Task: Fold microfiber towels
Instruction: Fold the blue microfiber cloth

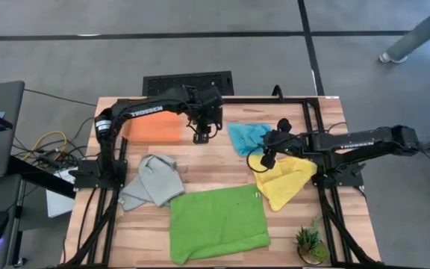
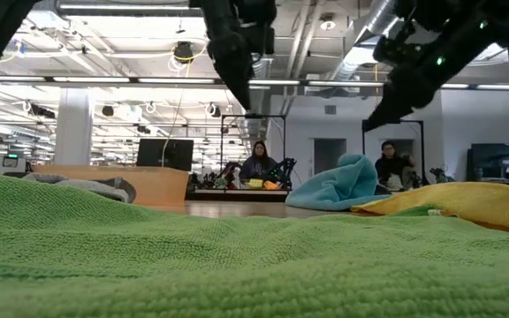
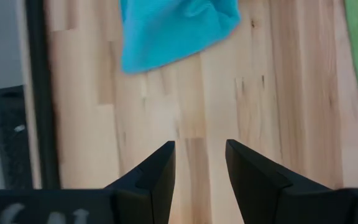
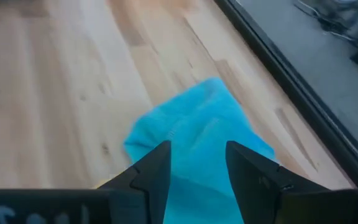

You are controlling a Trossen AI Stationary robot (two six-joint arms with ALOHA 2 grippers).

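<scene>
We judge the blue towel (image 1: 247, 137), crumpled near the bench's (image 1: 215, 161) far edge, next for folding: the right gripper (image 1: 269, 159) hovers released just beside it, the left gripper (image 1: 202, 137) released nearby, so a descent and pinch follow.

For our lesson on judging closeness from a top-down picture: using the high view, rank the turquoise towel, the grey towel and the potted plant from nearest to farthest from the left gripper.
Measured from the left gripper, at the table's far middle:
1. Turquoise towel: just beside it, towards the right arm.
2. Grey towel: nearer the front, on the left arm's side.
3. Potted plant: front corner on the right arm's side.
</scene>
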